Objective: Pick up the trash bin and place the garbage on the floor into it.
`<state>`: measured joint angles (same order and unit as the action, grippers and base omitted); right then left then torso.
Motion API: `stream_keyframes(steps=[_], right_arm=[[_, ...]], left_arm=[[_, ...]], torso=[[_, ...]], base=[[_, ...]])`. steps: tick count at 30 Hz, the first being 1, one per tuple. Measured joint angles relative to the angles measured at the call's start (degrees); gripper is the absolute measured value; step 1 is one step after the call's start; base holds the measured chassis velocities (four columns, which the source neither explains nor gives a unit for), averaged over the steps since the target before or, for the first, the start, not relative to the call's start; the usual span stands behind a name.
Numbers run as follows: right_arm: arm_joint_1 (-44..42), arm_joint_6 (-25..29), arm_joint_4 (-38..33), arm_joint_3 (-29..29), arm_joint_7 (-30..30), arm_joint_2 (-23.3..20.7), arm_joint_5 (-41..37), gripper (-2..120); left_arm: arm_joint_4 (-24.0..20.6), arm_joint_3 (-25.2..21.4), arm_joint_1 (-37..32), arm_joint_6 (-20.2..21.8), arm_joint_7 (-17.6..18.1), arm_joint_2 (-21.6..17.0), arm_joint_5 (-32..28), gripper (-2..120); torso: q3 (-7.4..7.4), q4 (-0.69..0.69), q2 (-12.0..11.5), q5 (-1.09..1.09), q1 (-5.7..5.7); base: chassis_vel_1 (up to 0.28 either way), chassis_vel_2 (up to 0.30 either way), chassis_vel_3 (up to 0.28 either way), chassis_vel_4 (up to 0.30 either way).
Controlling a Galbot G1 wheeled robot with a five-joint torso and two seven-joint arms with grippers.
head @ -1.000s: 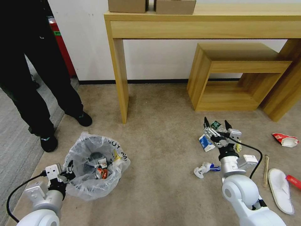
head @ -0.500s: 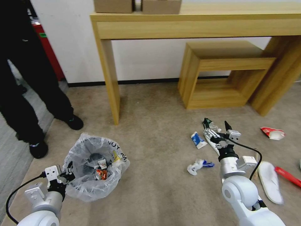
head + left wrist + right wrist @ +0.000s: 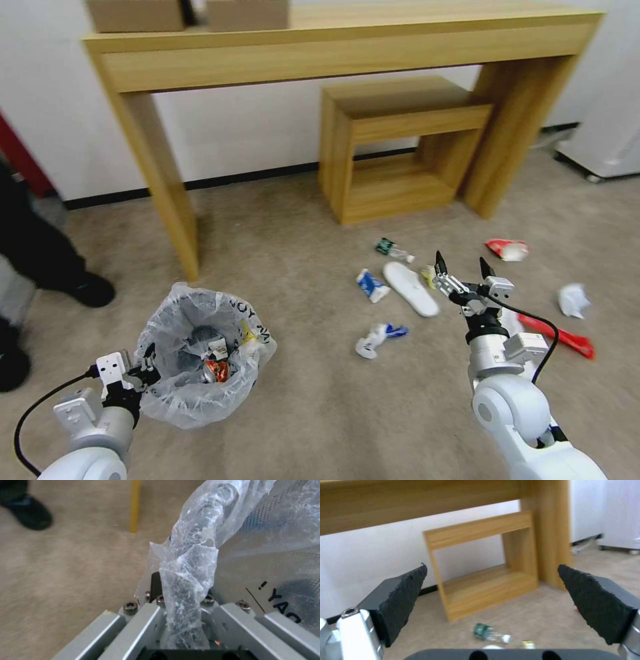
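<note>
One trash bin (image 3: 173,403) is in view. On the floor (image 3: 300,413) lie nine loose pieces: two white slippers (image 3: 411,288), one clear bottle (image 3: 393,249) with a green label, two white-blue paper scraps (image 3: 371,285) (image 3: 375,335), two red wrappers (image 3: 507,249) (image 3: 561,337), one crumpled white paper ball (image 3: 572,300) and one small yellow piece (image 3: 428,275). There are two pieces of wooden furniture, one tall table (image 3: 333,47) and one low open stool (image 3: 400,113), and two cardboard boxes (image 3: 133,13) (image 3: 247,13) on the table.

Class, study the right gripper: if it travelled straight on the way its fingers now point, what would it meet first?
Probably the small wooden shelf ahead of the open right gripper, passing above the clear bottle on the floor. Depth is unclear.
</note>
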<state>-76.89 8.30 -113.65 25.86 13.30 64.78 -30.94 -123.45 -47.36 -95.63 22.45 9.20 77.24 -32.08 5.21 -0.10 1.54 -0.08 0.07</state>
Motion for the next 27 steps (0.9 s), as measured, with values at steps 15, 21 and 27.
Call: stream_keyframes(steps=[15, 21, 27], right_arm=[[0.65, 0.36, 0.86, -0.80, -0.40, 0.67, 0.45, 100], [0.78, 0.42, 1.05, -0.96, -0.45, 0.88, 0.73, 100], [1.01, 0.62, 1.82, -1.33, -0.48, 1.09, 1.40, 100]], left_arm=[[1.64, -0.14, 1.12, -0.13, 0.73, -0.70, -1.04, 1], [2.53, -0.44, 1.73, 0.05, 1.37, -1.20, -1.85, 1], [3.70, -0.73, 2.45, 0.36, 2.47, -1.35, -2.49, 1]], torso=[[0.00, 0.03, 0.00, 0.00, 0.00], [0.00, 0.00, 0.00, 0.00, 0.00], [0.00, 0.01, 0.00, 0.00, 0.00]], base=[[-0.079, -0.089, -0.072, -0.080], [0.000, 0.000, 0.000, 0.000], [0.000, 0.000, 0.000, 0.000]])
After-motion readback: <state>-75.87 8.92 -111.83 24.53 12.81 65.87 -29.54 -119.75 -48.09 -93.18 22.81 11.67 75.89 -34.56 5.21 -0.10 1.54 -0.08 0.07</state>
